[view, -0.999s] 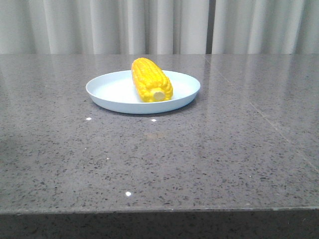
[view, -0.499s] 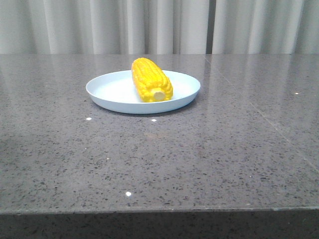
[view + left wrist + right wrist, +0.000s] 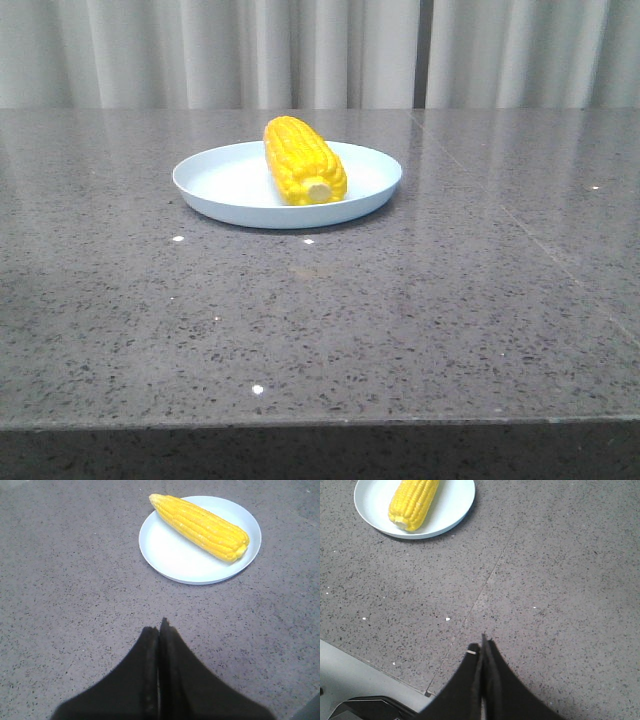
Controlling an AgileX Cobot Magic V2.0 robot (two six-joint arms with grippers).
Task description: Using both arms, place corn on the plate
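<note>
The yellow corn [image 3: 303, 160] lies on the pale blue-white plate [image 3: 220, 180] on the grey stone table, stub end toward me. It also shows in the left wrist view [image 3: 202, 526] on the plate [image 3: 170, 555], and in the right wrist view [image 3: 413, 502] on the plate [image 3: 455, 500]. My left gripper [image 3: 159, 627] is shut and empty, held over bare table well short of the plate. My right gripper [image 3: 481, 647] is shut and empty, near the table's front edge, far from the plate. Neither arm shows in the front view.
A thin seam [image 3: 490, 575] runs across the tabletop. The table's front edge [image 3: 380, 660] and a dark part of the robot base [image 3: 365, 707] show in the right wrist view. Pale curtains [image 3: 320, 50] hang behind the table.
</note>
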